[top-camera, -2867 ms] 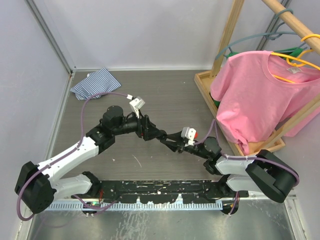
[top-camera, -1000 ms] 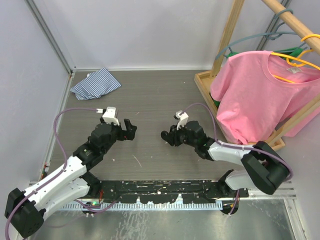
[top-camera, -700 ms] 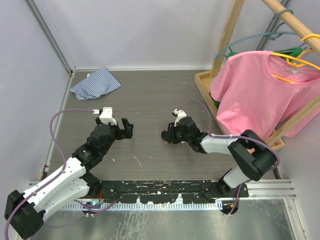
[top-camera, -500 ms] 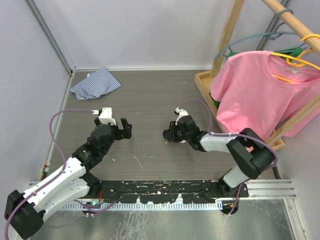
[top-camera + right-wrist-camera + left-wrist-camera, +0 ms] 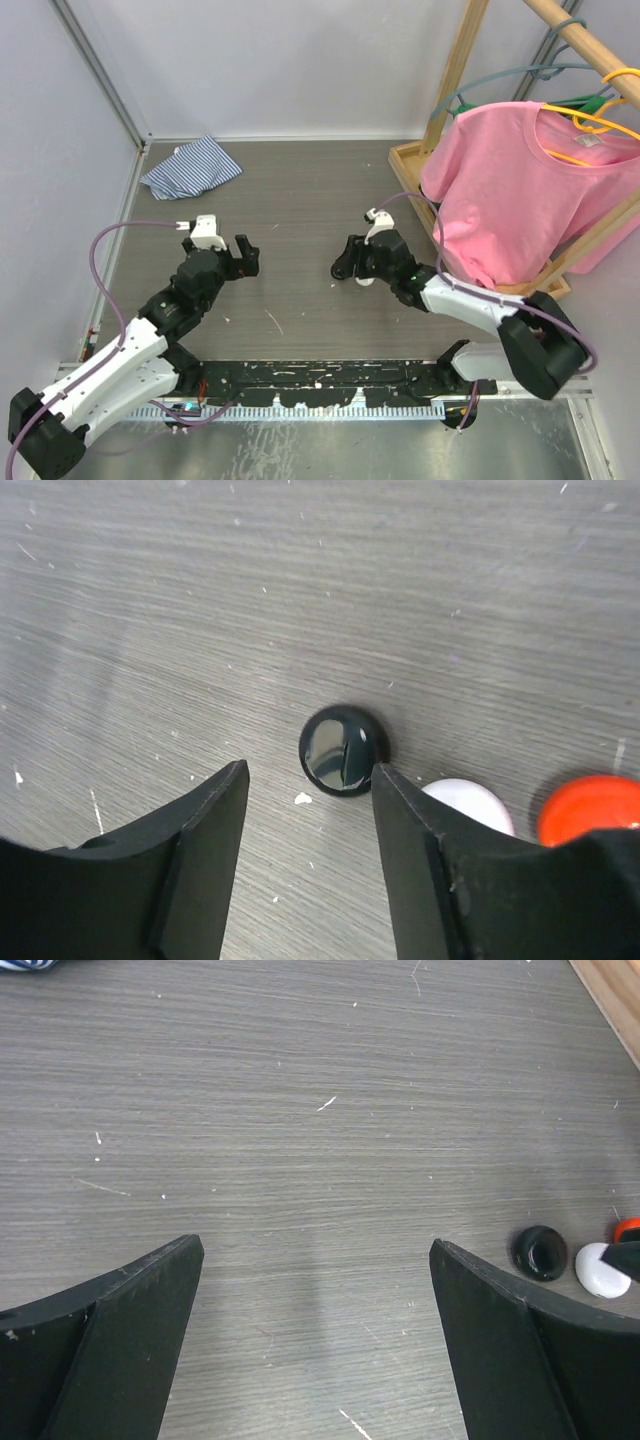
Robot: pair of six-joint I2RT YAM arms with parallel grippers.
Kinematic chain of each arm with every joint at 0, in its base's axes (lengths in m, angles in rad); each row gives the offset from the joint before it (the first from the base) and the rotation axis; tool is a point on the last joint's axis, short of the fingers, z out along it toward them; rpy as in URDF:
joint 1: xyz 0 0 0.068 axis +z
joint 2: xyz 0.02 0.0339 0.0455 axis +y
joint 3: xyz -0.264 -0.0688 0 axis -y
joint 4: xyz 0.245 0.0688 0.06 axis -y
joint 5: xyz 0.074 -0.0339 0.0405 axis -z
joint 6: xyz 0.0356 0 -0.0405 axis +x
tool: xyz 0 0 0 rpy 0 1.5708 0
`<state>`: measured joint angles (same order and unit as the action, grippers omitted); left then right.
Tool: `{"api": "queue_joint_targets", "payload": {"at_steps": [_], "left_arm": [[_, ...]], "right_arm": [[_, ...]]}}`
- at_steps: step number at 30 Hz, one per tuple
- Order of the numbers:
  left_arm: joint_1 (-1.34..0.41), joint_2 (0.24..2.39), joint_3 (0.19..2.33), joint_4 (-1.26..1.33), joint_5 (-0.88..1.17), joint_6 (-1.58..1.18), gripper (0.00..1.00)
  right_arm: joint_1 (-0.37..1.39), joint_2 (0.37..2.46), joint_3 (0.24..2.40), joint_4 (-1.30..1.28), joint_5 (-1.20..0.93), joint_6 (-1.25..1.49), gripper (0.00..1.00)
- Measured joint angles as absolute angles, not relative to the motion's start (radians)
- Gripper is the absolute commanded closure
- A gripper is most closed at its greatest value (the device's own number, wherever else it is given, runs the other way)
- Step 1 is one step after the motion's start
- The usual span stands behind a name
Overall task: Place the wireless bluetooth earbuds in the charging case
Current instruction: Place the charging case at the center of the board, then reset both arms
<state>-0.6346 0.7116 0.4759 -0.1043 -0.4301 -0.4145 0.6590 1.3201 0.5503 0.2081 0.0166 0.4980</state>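
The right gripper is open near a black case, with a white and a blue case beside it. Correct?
No. The right wrist view shows a red case, not blue. The right gripper is open near the black case, with the white case beside it.

Jaws spread, black case (image 5: pixel 540 1252), white case (image 5: pixel 603 1268)

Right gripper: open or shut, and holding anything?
Open, holding nothing. In the right wrist view the right gripper has its jaws well apart; the black round case lies by their tips, unclamped.
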Motion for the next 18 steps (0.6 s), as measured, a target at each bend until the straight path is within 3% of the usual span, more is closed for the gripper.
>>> {"api": "queue_joint_targets", "payload": {"at_steps": [10, 13, 18], "left_arm": [[-0.635, 0.547, 0.677, -0.389, -0.421, -0.538, 0.02], [-0.635, 0.439, 0.756, -0.487, -0.425, -0.544, 0.02], [-0.635, 0.244, 0.87, -0.614, -0.456, -0.514, 0.02]], "right_arm": [[0.659, 0.855, 0.535, -0.003, 0.187, 0.432, 0.13], [0.659, 0.686, 0.535, -0.083, 0.249, 0.404, 0.0], [0.659, 0.459, 0.537, -0.203, 0.336, 0.349, 0.0]]}}
